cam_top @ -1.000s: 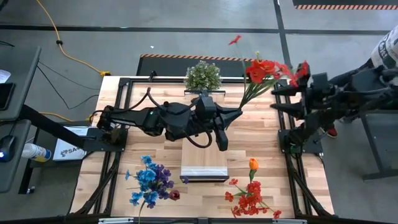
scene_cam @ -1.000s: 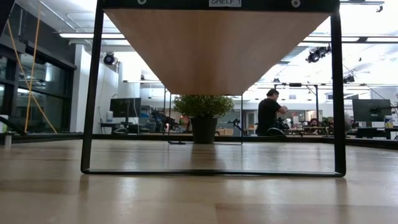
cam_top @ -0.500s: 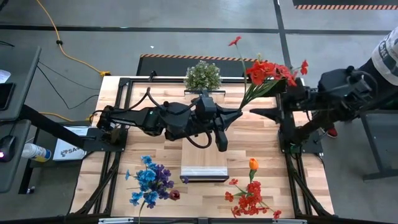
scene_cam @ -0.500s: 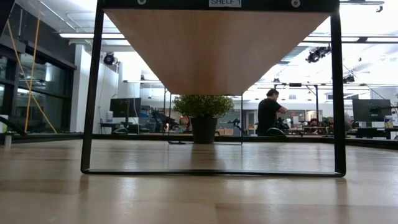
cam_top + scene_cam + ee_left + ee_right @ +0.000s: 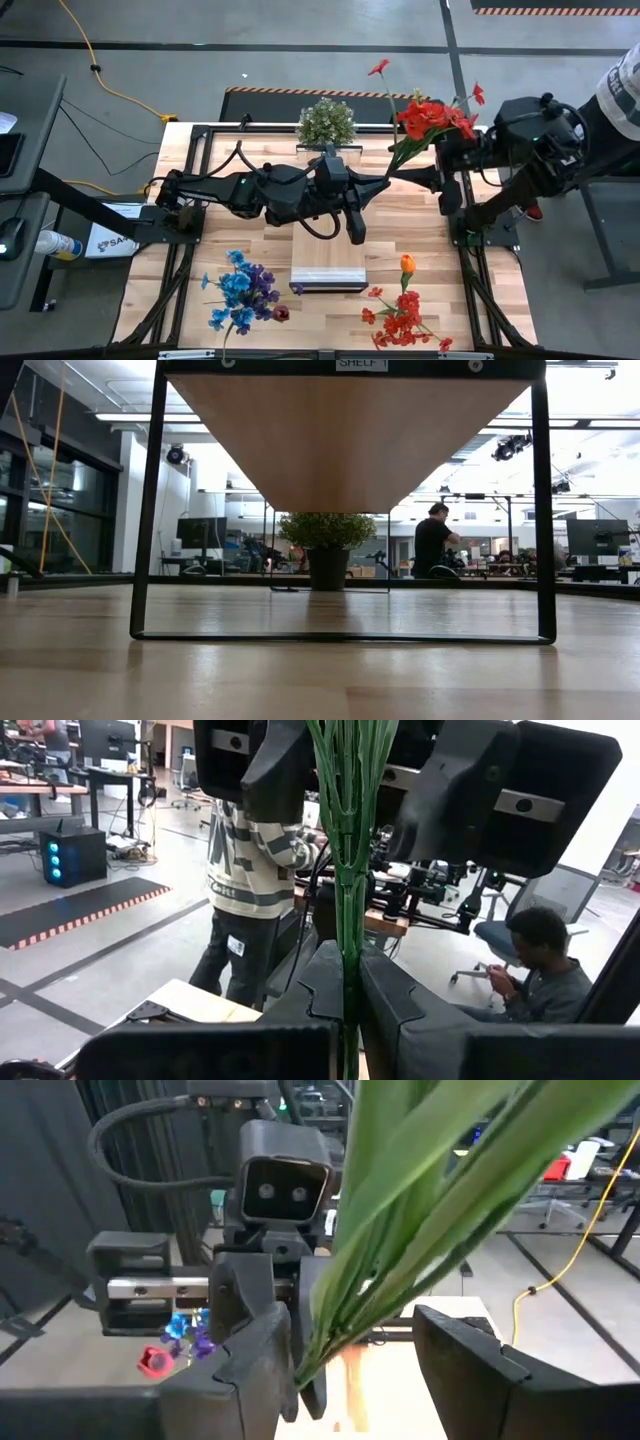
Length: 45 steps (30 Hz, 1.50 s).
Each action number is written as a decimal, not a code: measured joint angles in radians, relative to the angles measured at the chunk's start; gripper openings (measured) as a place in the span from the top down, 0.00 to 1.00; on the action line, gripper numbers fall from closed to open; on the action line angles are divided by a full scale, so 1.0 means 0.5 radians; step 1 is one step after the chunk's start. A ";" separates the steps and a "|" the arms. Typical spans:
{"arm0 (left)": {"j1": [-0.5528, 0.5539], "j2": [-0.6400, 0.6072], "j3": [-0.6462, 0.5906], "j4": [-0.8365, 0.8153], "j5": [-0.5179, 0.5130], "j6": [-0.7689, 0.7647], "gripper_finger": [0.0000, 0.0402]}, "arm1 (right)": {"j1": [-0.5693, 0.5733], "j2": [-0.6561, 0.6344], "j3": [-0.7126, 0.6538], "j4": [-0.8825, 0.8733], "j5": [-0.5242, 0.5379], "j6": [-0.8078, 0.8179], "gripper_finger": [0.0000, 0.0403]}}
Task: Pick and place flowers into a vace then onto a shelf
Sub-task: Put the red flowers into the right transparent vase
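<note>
The room was a bright open workshop with a grey concrete floor (image 5: pixel 300 65), hazard-striped mats (image 5: pixel 300 92), ceiling strip lights (image 5: pixel 140 417), tall windows (image 5: pixel 40 510) and distant desks (image 5: pixel 500 568).

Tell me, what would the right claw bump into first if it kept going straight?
Probably the green stems of the red flower bunch, which sit between its open fingers; right behind them is the left claw pinching those stems.

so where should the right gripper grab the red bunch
On the bundled green stems, between the left gripper and the red blooms. The stems run as one tight straight shaft there, while the blooms splay out. Come in from the right side; the right gripper already has its open fingers either side of the stems.
</note>
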 joint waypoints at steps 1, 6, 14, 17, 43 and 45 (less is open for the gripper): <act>0.000 0.000 0.000 0.001 0.000 0.005 0.89 | -0.012 0.002 0.000 0.007 -0.007 -0.001 0.50; 0.000 0.000 0.000 -0.009 0.000 0.007 0.89 | -0.040 0.027 0.000 -0.009 -0.035 -0.028 0.54; 0.002 -0.002 0.001 -0.046 -0.030 0.007 0.89 | -0.049 0.028 0.000 -0.012 -0.051 -0.081 0.73; 0.002 -0.002 0.001 -0.046 -0.035 0.007 0.89 | -0.048 0.028 0.000 -0.012 -0.054 -0.085 0.82; 0.001 -0.002 0.003 -0.183 -0.071 0.007 0.44 | -0.048 0.012 0.000 -0.106 0.088 -0.297 0.98; 0.000 -0.002 0.003 -0.224 -0.067 0.007 0.37 | -0.048 -0.005 0.000 -0.130 0.112 -0.298 0.99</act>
